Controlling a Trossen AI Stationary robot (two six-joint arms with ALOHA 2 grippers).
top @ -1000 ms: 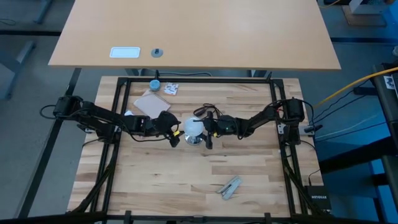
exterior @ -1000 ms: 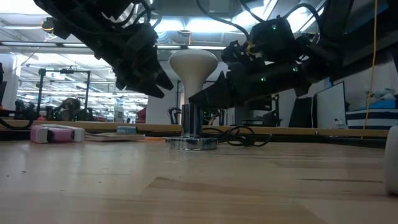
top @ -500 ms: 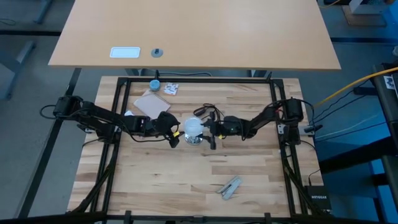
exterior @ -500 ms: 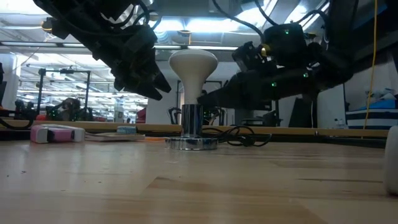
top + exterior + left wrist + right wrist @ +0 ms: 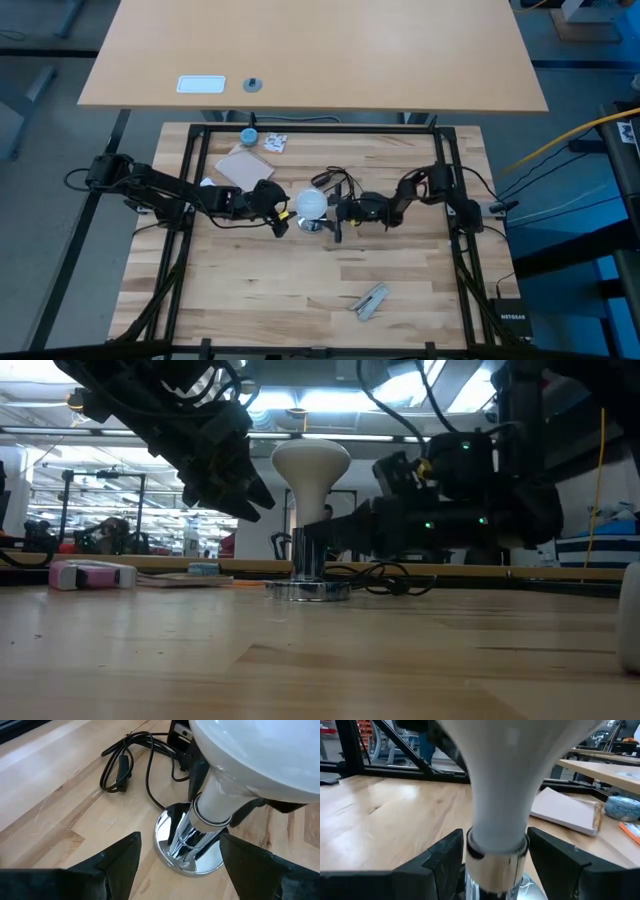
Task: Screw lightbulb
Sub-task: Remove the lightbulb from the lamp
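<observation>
The lightbulb (image 5: 311, 468) stands upright in a chrome socket (image 5: 308, 555) on a round shiny base (image 5: 186, 851) on the tabletop (image 5: 300, 290), so I judge the seating is done and the turning is the step in hand, or nearly finished; I cannot tell how far the thread has gone in.

My right tool (image 5: 492, 851) is low beside the bulb's neck, its 2 fingers (image 5: 445, 857) spread on either side of the joint between neck and socket, close but not clamped on anything. My left tool (image 5: 181, 854) hangs on the opposite side, wide open and empty, with the base and socket between its fingers, apart from both.

Next I would close the right tool on the narrow neck and twist, while the left steadies the base; the grip must be gentle, since glass is likely brittle.

The bulb is frosted white, a round globe above the tools tapering to a slim neck. A black cord (image 5: 125, 762) lies beyond the base.
</observation>
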